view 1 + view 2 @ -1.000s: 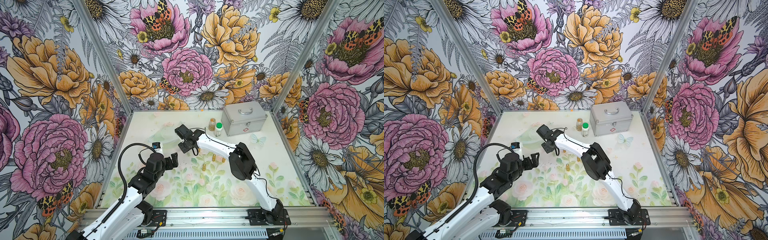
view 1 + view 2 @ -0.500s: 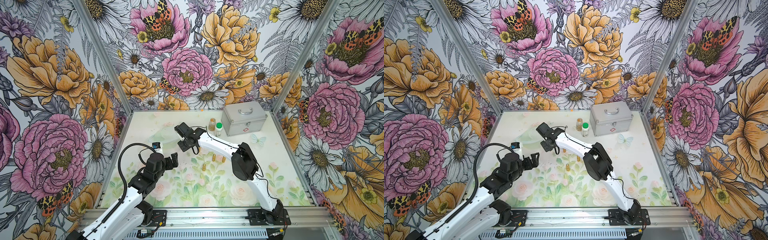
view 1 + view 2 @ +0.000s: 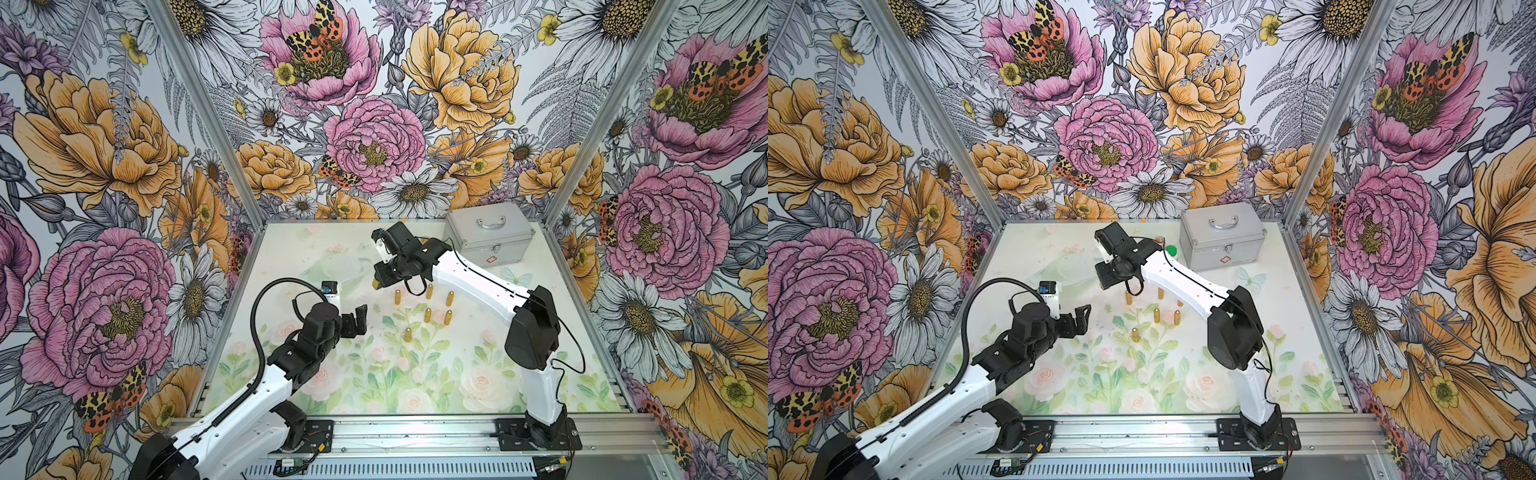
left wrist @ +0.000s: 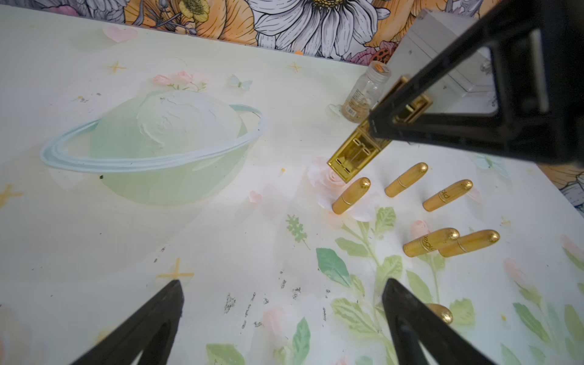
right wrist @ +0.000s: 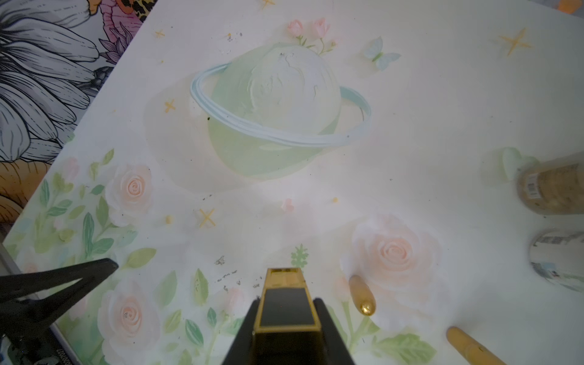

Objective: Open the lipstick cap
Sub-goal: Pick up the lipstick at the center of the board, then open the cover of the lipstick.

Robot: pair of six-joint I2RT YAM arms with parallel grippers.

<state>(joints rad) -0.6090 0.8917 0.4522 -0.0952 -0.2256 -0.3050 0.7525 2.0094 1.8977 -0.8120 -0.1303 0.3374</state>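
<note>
Above the mat (image 5: 410,126), right fingers (image 5: 243,338) pinch lipstick (image 5: 286,303).

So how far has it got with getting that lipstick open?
Done: the right gripper has the square gold-and-black lipstick clamped and off the table. In hand: it holds the gold end out toward the open, empty left gripper. Left: the pull itself; the lipstick looks in one piece, so it seems not yet opened. Six other gold lipsticks stand untouched.
</note>
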